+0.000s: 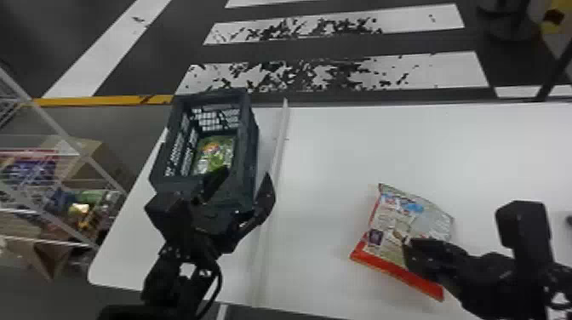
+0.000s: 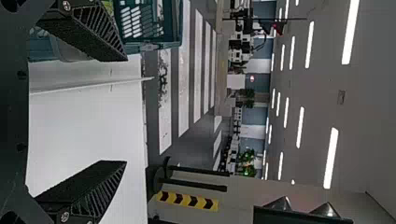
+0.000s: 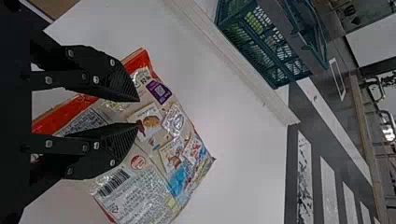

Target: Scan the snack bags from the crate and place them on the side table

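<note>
Your left gripper (image 1: 246,172) reaches in over the near end of the dark blue-green plastic crate (image 1: 251,147), its two fingers spread wide, one above the crate and the other by its right side. Your right gripper (image 1: 406,251) comes in from the right, low over the red-banded snack bag (image 1: 393,223), fingers parted by a narrow gap; you cannot tell whether they touch the bag. That bag lies barcode side up on the white table (image 1: 340,147), right of the raised white strip (image 1: 279,144), its red band toward you. The left gripper hides part of the crate's near end and of the green packaging (image 1: 215,153) inside, so you cannot tell how many bags are in there. The right gripper covers part of the red-banded bag. Count one crate, one strip and one bag on the table.
</note>
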`<state>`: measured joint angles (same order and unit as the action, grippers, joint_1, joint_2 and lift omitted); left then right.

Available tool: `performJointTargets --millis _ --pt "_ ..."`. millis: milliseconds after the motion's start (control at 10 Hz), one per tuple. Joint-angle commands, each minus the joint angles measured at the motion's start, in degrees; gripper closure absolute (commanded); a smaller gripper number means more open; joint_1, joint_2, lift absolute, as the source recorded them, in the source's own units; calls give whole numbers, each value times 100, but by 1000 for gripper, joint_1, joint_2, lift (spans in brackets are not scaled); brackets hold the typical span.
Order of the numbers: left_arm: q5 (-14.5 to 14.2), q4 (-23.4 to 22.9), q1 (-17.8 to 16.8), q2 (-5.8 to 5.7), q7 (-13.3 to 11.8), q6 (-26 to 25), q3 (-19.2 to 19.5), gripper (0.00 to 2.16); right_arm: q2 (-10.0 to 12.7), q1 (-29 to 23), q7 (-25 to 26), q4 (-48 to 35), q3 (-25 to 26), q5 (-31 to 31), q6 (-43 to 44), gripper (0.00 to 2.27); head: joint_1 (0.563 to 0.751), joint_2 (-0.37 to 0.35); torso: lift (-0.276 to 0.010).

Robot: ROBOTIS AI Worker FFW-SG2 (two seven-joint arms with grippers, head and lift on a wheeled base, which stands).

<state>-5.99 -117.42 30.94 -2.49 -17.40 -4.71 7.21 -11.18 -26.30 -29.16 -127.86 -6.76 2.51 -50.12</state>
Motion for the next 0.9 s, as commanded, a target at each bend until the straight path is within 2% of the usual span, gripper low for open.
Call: performJointTargets --millis 0,400,800 --pt "1 9 0 3 0 0 0 90 46 55 121 51 -45 -189 252 2243 695 200 -94" --pt "1 53 -9 3 0 0 0 90 134 336 262 420 -265 -628 411 2243 695 180 -94" --pt "-8 88 -17 11 0 0 9 90 116 459 253 1290 -634 -1059 991 2243 695 199 -94"
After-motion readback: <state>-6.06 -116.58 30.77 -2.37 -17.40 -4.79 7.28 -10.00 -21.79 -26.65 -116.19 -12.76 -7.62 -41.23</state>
